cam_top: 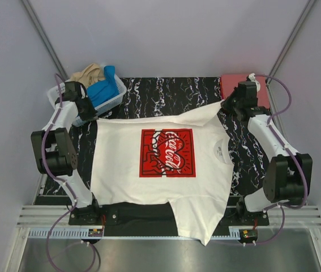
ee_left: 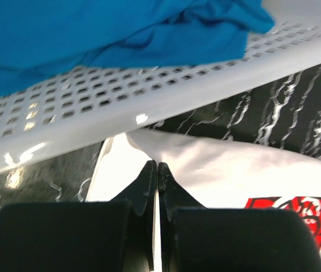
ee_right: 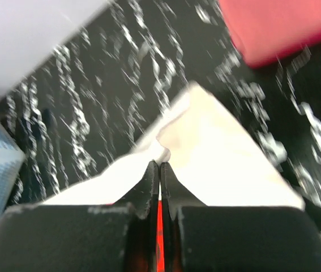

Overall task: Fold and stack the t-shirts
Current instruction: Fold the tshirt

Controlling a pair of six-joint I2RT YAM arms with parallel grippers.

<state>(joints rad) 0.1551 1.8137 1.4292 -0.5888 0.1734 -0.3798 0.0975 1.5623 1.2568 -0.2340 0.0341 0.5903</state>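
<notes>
White t-shirt (cam_top: 120, 164) lay spread print-up across the black marbled mat (cam_top: 166, 93), collar to the right, hem to the left, so its long axis ran side to side between the two arms. One sleeve drooped over the near edge; the other reached up toward the far right.

And both arms were on the far edge! The left gripper (cam_top: 89, 116) sat at the far hem corner, just beside the white basket (cam_top: 118, 97), its jaws pressed together on a peak of white cloth in the left wrist view. The right gripper (cam_top: 228, 107) had the far sleeve tip, jaws likewise closed on the fabric, with the red t-shirt (cam_top: 234, 85) just beyond it.

So the whole body of the shirt lay toward the robot from both sets of jaws. My read: a lengthwise fold was in hand, the far edge to be carried toward the near one, each arm equally placed for its own end. A blue t-shirt (cam_top: 103, 90) and a tan t-shirt (cam_top: 89, 72) waited in the basket.
</notes>
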